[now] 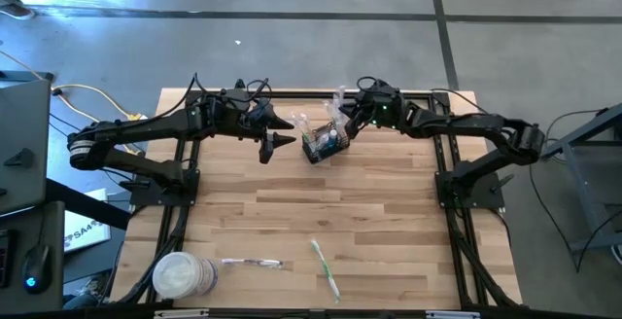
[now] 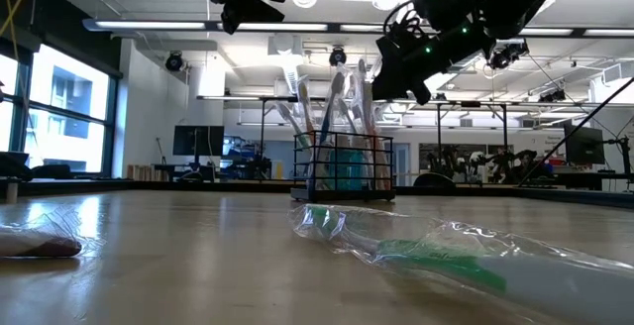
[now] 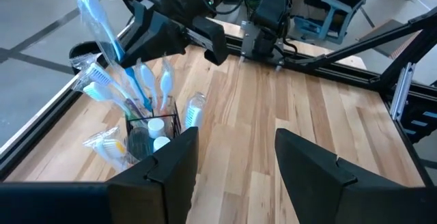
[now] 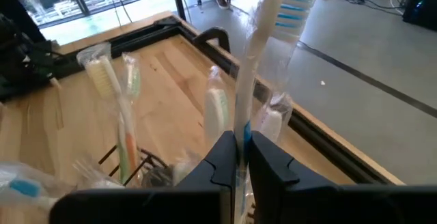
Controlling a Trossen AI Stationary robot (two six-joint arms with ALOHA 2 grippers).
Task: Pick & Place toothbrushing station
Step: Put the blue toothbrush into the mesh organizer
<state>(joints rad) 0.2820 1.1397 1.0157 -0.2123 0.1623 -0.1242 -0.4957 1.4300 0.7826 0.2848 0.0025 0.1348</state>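
Observation:
The toothbrushing station, a small black wire-mesh basket [image 1: 321, 147], stands on its base on the wooden table, far of the middle, with several wrapped toothbrushes upright in it [image 3: 147, 132]. My right gripper [image 4: 242, 143] is over the basket's far right side [image 1: 342, 127], shut on a clear-wrapped toothbrush with a white handle and blue bristles [image 4: 290, 2]. My left gripper [image 1: 282, 144] hangs just left of the basket, above the table, open, with nothing between its fingers [image 3: 235, 157]. My right gripper pinches the wrapped toothbrush's handle [image 4: 244, 111] between its two fingers, partway down the handle, well below the head. The fingers come from the table's right side, slanting down, and lie across the handle. The brush stands near upright, head up; its lower end is hidden behind the fingers.
Near the front edge lie a round white tub [image 1: 180, 275], a wrapped toothbrush [image 1: 251, 262] beside it and a wrapped green toothbrush [image 1: 326, 266], also close in the low view [image 2: 446, 256]. Black frame rails [image 1: 442, 163] run along the table's sides. Bare wood lies between basket and front.

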